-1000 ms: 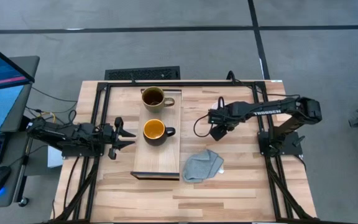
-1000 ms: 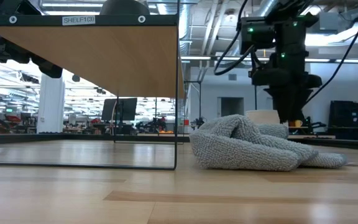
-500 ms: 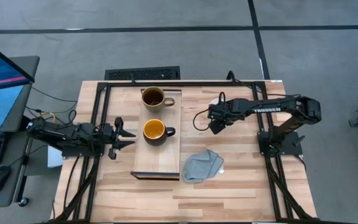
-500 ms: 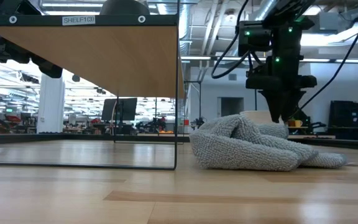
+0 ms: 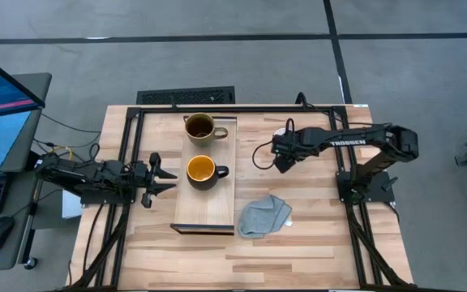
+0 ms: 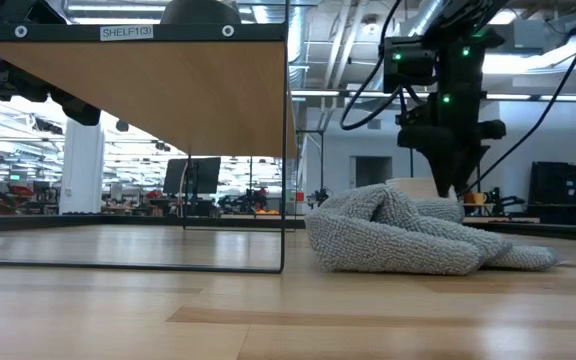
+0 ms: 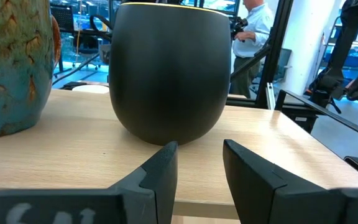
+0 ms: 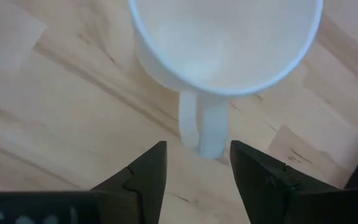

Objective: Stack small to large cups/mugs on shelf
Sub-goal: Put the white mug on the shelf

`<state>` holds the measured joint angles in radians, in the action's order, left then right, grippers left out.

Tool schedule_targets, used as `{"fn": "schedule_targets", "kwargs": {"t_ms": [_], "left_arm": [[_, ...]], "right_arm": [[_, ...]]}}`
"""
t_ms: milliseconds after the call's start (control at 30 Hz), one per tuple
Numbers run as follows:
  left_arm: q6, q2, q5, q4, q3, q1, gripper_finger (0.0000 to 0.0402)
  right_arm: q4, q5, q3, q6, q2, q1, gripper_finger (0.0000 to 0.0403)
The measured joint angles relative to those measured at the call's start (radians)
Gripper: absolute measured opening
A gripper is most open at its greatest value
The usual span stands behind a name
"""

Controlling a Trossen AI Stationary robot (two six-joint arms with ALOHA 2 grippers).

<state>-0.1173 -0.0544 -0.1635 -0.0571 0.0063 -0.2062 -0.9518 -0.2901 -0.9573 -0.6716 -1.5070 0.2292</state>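
High view: grey cloth [image 5: 264,216] lies near right gripper [image 5: 283,165], beside shelf [image 5: 205,217].

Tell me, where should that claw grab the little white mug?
Probably by the handle of the white mug. It sticks out toward the right gripper, whose open fingers already straddle it from above, so coming straight down and closing should catch it.

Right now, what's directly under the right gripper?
The small white mug sits upright on the tabletop, handle lined up between the right gripper's open fingers. From above, the arm hides nearly all of it. The mug looks empty.
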Motion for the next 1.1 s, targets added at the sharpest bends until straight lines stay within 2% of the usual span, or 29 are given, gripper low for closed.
{"fn": "schedule_targets", "kwargs": {"t_ms": [233,433,567,867,967,1100], "left_arm": [[-0.001,0.0,0.0,0.0,0.0,0.0,0.0119],[-0.001,0.0,0.0,0.0,0.0,0.0,0.0119],[0.0,0.0,0.0,0.0,0.0,0.0,0.0119],[0.0,0.0,0.0,0.0,0.0,0.0,0.0119],[0.0,0.0,0.0,0.0,0.0,0.0,0.0119],[0.0,0.0,0.0,0.0,0.0,0.0,0.0119]], "right_arm": [[0.075,0.0,0.0,0.045,0.0,0.012,0.0201],[0.074,0.0,0.0,0.044,0.0,0.016,0.0193],[0.073,0.0,0.0,0.044,0.0,0.016,0.0162],[0.071,0.002,0.0,0.044,0.0,0.016,0.0065],[0.072,0.002,0.0,0.044,0.0,0.016,0.0049],[0.071,0.002,0.0,0.044,0.0,0.016,0.005]]}}
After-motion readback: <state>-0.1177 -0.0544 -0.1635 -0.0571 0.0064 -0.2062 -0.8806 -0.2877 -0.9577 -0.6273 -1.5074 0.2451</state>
